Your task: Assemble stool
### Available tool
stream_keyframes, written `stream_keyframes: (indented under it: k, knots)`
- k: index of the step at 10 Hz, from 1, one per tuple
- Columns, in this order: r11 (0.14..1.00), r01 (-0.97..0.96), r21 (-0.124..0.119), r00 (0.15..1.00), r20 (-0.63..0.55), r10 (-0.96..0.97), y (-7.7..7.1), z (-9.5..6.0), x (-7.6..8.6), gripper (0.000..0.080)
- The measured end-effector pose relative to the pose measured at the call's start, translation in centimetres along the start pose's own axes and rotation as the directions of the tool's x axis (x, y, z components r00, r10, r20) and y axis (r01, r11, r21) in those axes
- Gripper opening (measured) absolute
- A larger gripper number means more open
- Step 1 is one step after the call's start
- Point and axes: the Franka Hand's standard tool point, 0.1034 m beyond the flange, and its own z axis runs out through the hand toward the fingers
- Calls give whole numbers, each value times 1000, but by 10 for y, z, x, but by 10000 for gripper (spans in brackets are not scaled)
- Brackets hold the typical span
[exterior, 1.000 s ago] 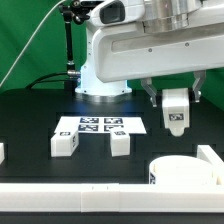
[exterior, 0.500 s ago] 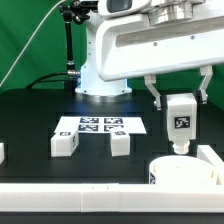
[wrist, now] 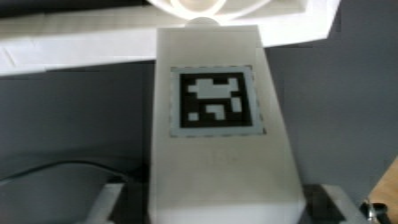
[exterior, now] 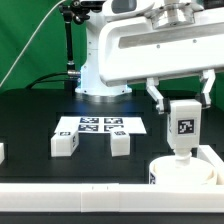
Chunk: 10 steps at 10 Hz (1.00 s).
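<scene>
My gripper (exterior: 183,97) is shut on a white block leg (exterior: 183,122) that hangs upright, its square tag facing the camera. The leg's lower end is just above the round ring-shaped seat (exterior: 178,171) at the exterior view's lower right. In the wrist view the leg (wrist: 217,120) fills the middle, with its tag showing and a finger (wrist: 107,205) pressed on either side; the seat (wrist: 214,10) shows past its far end. Two more block legs (exterior: 65,143) (exterior: 120,143) lie on the black table near the marker board.
The marker board (exterior: 100,126) lies flat mid-table. A long white border rail (exterior: 70,195) runs along the front, with a white corner piece (exterior: 210,158) beside the seat. The robot base (exterior: 100,75) stands behind. A white block edge (exterior: 2,153) shows at the left.
The gripper has carried the leg a little toward the exterior view's right, from close by the seat to just over it. The grip has not changed.
</scene>
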Motion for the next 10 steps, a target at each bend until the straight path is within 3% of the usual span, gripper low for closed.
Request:
stream_keyframes:
  k: [4,8,10]
  knots:
    - [1000,5,0,1000,3,-5,1,2,-3,338]
    - [979,203,0,979,17,-203,-4,12,-15,338]
    - [980,199,0,980,15,-199,-5,13,-15,338]
